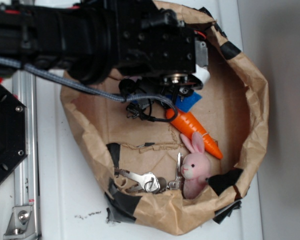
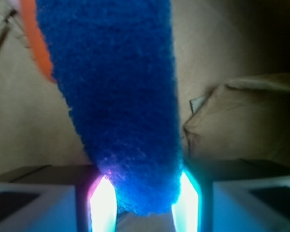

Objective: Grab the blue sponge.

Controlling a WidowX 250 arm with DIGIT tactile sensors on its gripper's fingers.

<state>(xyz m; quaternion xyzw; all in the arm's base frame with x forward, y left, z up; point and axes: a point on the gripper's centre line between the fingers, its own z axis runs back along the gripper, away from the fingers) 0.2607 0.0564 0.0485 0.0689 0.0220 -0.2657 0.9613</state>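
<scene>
A: Where is the blue sponge [image 2: 121, 101] right now?

B: Clamped in the end effector [image 2: 144, 198]. In the wrist view the two fingers [image 2: 102, 203] press in on its lower end from either side, and the fuzzy pad rises up the middle of the picture.

A: And from outside?

B: Only a blue corner [image 1: 190, 101] shows beneath the black arm [image 1: 90, 35], just above the thick end of the orange toy carrot [image 1: 195, 127]. Whether sponge and carrot touch, I cannot tell.

A: What is all this lying in?

B: A brown paper basin [image 1: 250, 90], crumpled at the rim and patched with black tape, standing on the white desk [image 1: 65, 200].

A: Anything else near the carrot?

B: A pink plush rabbit [image 1: 195, 167] sits just below the carrot's thin end, ears nearly against it. To the rabbit's left lies a bunch of metal keys [image 1: 147, 180], close by its side. A grey braided cable [image 1: 65, 80] runs from the arm down toward the carrot.
</scene>
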